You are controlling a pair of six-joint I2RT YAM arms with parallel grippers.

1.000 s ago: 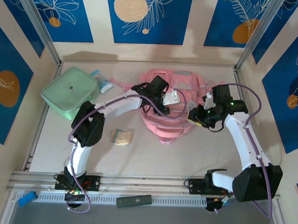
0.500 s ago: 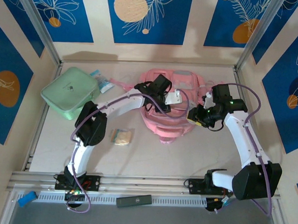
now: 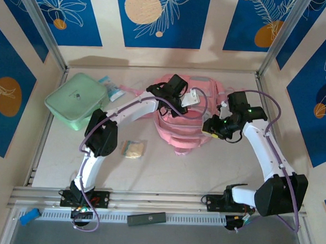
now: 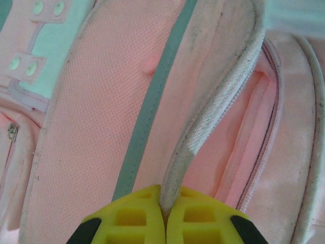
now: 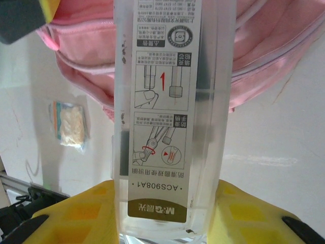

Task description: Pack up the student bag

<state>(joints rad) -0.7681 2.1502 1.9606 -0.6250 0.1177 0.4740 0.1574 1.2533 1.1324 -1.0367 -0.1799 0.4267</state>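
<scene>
**At the bag's mouth: left jaws clamp on the rim**

On that rim the left gripper (image 4: 165,206) has just closed. Its yellow fingertips meet on the pale zip-trimmed rim (image 4: 213,112) of the student bag (image 3: 185,137), pinching the fabric edge between them. With this hold the main compartment can probably be pulled open, which packing needs before anything goes in. The left wrist view already shows a pink gap beside the pinched edge.

The right gripper (image 5: 163,213) is clamped on a clear plastic case (image 5: 167,101) with a printed label. It holds the case just off the bag's right side, above the table (image 3: 176,174), apparently waiting for that opening. The bag lies near the middle of the table's far edge. A mint green case (image 3: 76,101) sits by the far left corner, well apart. A small packet (image 3: 133,149) lies left of the bag, nearer the table's middle.

A second ago the left jaws stood apart over the bag's middle. Since then that arm has reached toward the far edge and shut. The right arm, still holding its case, has edged slightly leftward. The green case and the packet have not moved.
</scene>
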